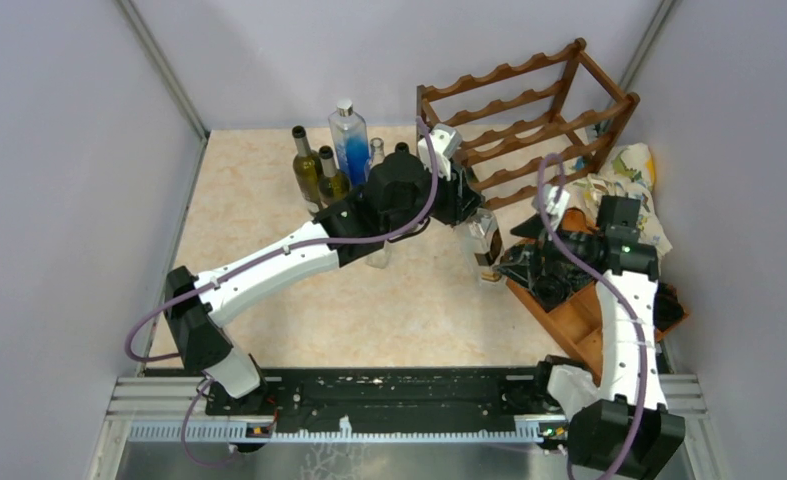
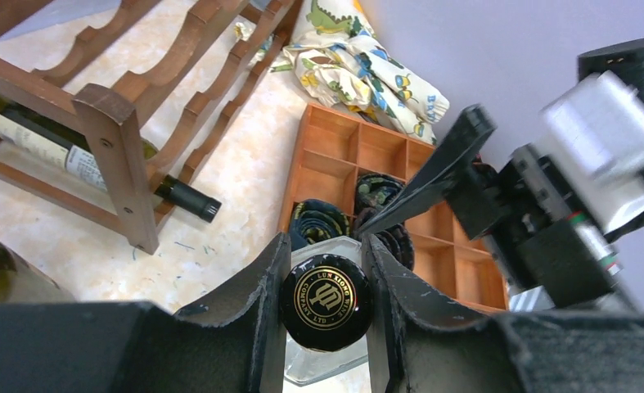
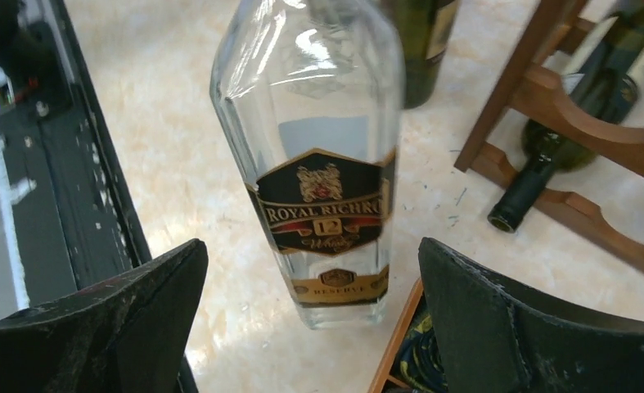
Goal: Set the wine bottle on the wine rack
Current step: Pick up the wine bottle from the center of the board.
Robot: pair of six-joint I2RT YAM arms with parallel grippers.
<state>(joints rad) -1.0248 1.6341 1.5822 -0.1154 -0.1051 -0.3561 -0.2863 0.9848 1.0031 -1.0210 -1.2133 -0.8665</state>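
Whisky bottle (image 3: pixel 325 123): clear glass with a black label. It stood upright between the wine rack (image 2: pixel 120 155) and the compartment tray (image 2: pixel 335 135), outside the rack. Whether its base touched the table (image 1: pixel 269 200) could not be told.
Left gripper (image 2: pixel 325 250): jaws narrow, clamped on the black cap and neck from the side. This grip kept the bottle vertical and steady.
Right gripper (image 3: pixel 310 246): jaws spread wide, one finger on each side of the bottle's lower body and neither touching the glass. The stance suited a second grip lower down, judged necessary for tipping the bottle flat.
Wine rack: the scalloped rails cradle bottles lying on their sides. A green bottle (image 2: pixel 48 143) lay in the lowest tier with its neck projecting toward the grippers.
Step in hand: judged a handover or two-arm support ahead of loading.
Risk: a neck-only grip gives little control over tilt, so the glass could swing.
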